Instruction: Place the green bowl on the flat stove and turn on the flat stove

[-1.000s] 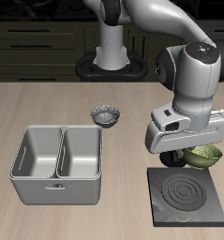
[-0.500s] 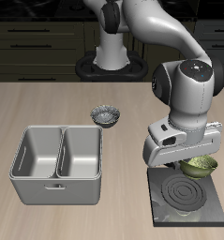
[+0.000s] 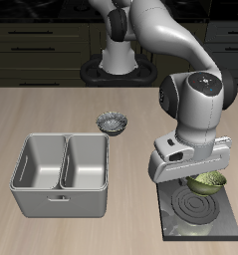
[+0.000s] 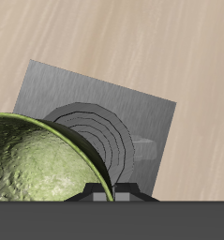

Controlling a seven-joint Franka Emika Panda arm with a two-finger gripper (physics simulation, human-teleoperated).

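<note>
My gripper (image 3: 202, 175) is shut on the rim of the green bowl (image 3: 207, 182) and holds it a little above the flat stove (image 3: 198, 211), over the plate's back part. The stove is a dark grey square plate with ring marks near the table's front edge. In the wrist view the green bowl (image 4: 34, 159) fills much of the frame close to the camera, with the flat stove (image 4: 104, 108) and its rings below it. The fingers are mostly hidden by the gripper body. I cannot make out the stove's knob for certain.
A grey two-compartment metal basin (image 3: 61, 172) stands beside the stove, toward the table's front. A small grey-white bowl (image 3: 113, 123) sits farther back, near the table's middle. The robot's base (image 3: 119, 68) stands at the back edge.
My gripper has carried the green bowl toward the table's front edge and lower, from beside the stove's back edge to over the plate.
</note>
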